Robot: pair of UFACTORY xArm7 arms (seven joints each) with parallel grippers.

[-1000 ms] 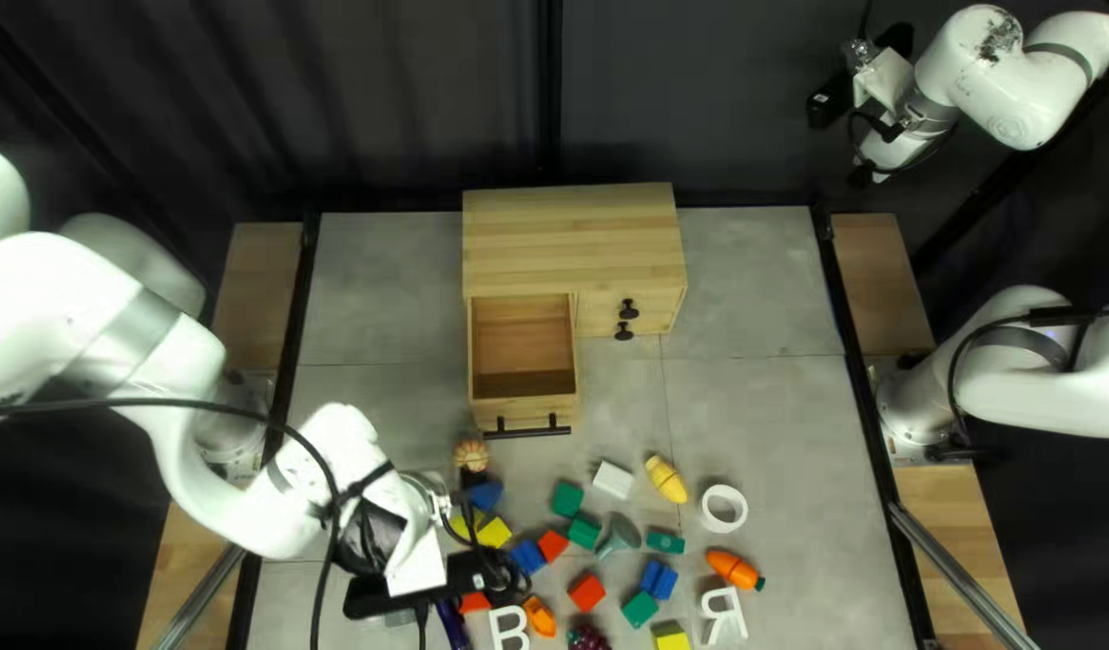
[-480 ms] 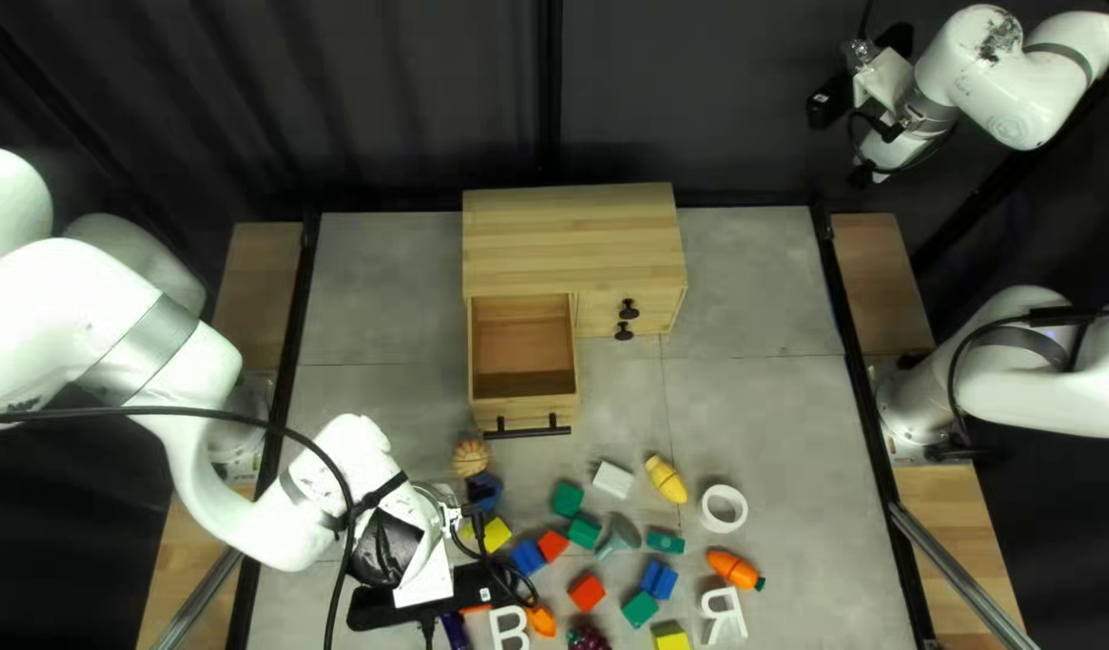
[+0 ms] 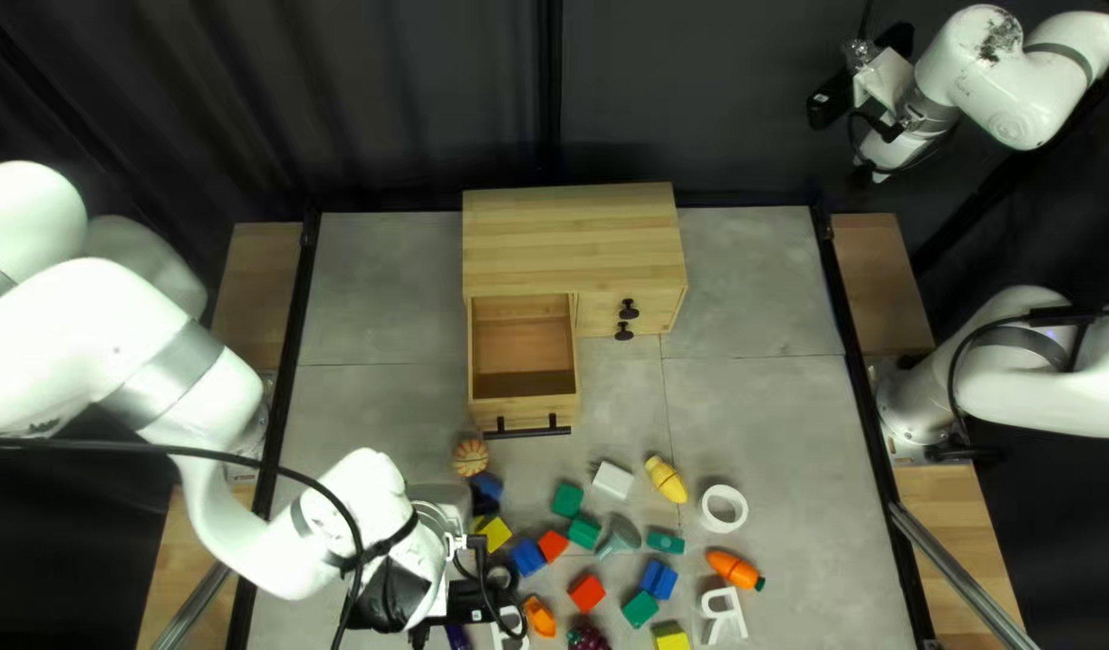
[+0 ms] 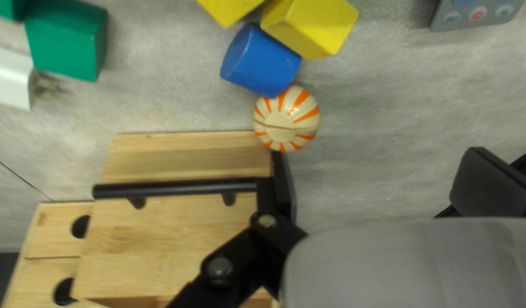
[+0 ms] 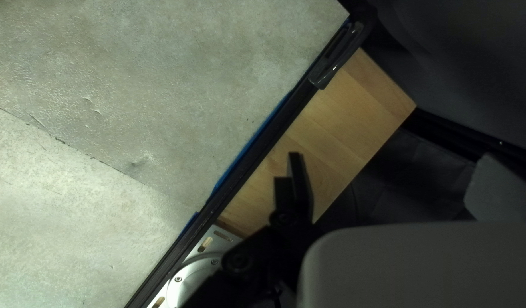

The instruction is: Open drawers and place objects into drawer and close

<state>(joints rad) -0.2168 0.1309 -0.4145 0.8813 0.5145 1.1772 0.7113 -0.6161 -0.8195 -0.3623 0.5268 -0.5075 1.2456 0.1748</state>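
In the top left view the wooden cabinet [image 3: 572, 235] has its left drawer [image 3: 524, 413] pulled out, showing bare wood inside. A striped ball [image 3: 470, 456] lies by the drawer's front corner, touching a blue cylinder [image 4: 260, 61]. My left gripper [image 3: 440, 506] is near them, its fingertips hidden there. From its own wrist, the left gripper [image 4: 385, 177] stands open above the table, the ball ahead of one finger and not held. My right gripper [image 3: 885, 82] is raised by the table's right edge; the right gripper [image 5: 397, 185] is open, holding nothing.
Yellow blocks [image 4: 311, 25] adjoin the blue cylinder. Green blocks [image 3: 566, 498], a white block [image 3: 613, 480], a corn toy [image 3: 666, 480], a white ring [image 3: 724, 508] and a carrot [image 3: 735, 569] lie across the near table. A grey remote [image 4: 477, 14] lies beyond the left gripper.
My left arm has shifted slightly toward the table's near edge, and less of the blue cylinder and yellow blocks shows. The right arm has stayed still.
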